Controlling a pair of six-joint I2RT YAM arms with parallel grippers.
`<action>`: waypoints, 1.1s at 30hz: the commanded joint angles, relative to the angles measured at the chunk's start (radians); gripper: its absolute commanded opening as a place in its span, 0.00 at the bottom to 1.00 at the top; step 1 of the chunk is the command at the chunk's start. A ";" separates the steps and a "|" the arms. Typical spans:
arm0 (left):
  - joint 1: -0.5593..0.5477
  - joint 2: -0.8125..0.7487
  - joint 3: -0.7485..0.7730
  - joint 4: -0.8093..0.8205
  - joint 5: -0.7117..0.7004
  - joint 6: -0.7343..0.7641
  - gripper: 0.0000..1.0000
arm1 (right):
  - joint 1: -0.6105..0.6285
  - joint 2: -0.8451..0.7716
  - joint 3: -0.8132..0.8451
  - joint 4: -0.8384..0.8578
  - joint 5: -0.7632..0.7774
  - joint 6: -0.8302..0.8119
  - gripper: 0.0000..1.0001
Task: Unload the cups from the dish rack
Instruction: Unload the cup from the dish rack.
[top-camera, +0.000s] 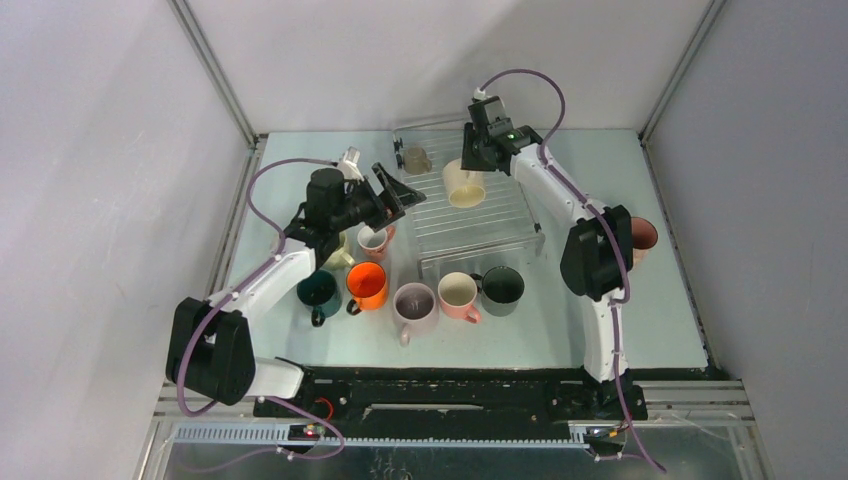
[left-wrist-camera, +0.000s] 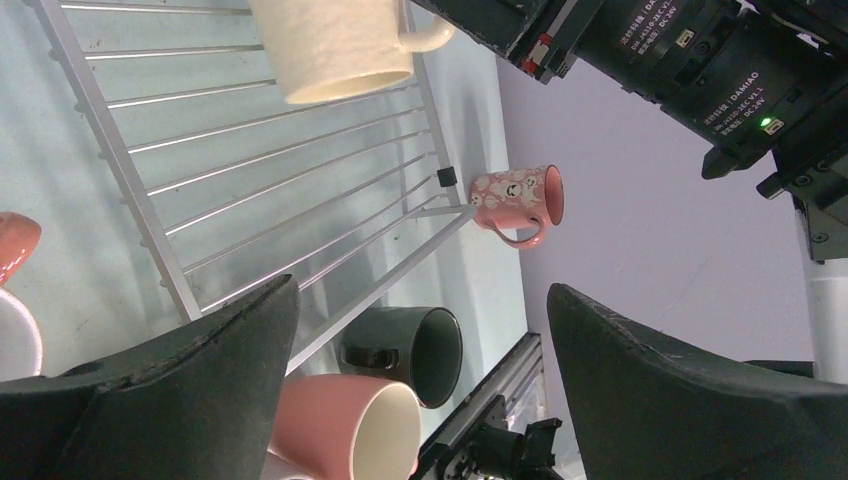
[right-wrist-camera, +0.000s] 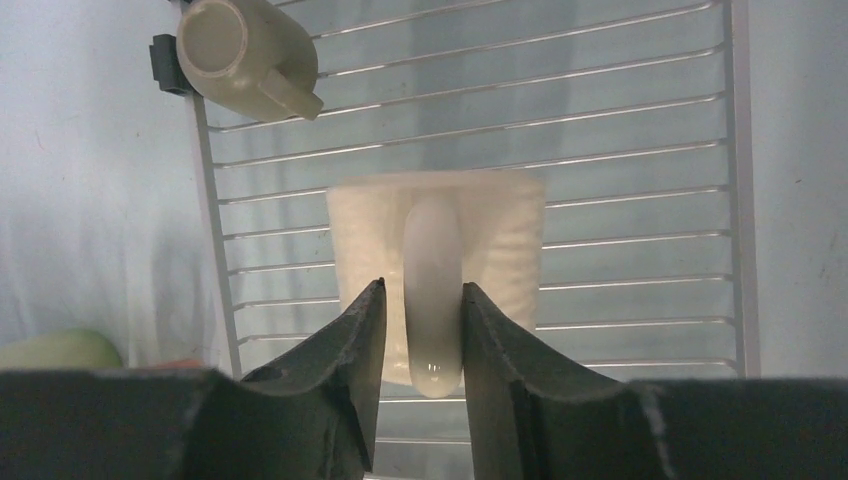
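Pale tabletop (top-camera: 640, 300), grey walls (top-camera: 100, 150). Left gripper (left-wrist-camera: 420, 295) gapes wide, empty. Right gripper (right-wrist-camera: 422, 300) narrowly straddles cream mug (right-wrist-camera: 500, 240) handle over dish rack (right-wrist-camera: 738, 200); grip unclear.

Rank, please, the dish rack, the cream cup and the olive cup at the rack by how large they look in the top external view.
1. dish rack
2. cream cup
3. olive cup, plainly smallest

Bright, even light from above leaves only faint shadows on the table (top-camera: 560, 335), while the right gripper (right-wrist-camera: 423, 290) looms dark and soft-focused.
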 joint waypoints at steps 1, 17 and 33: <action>-0.006 -0.026 0.003 0.009 0.009 0.033 1.00 | 0.006 0.011 0.040 -0.018 0.007 -0.028 0.42; -0.006 -0.019 0.003 0.014 0.020 0.038 1.00 | -0.020 0.072 0.124 -0.074 -0.038 -0.028 0.37; -0.096 -0.017 0.101 -0.041 -0.190 0.249 1.00 | -0.059 0.008 0.247 -0.184 -0.109 0.125 0.00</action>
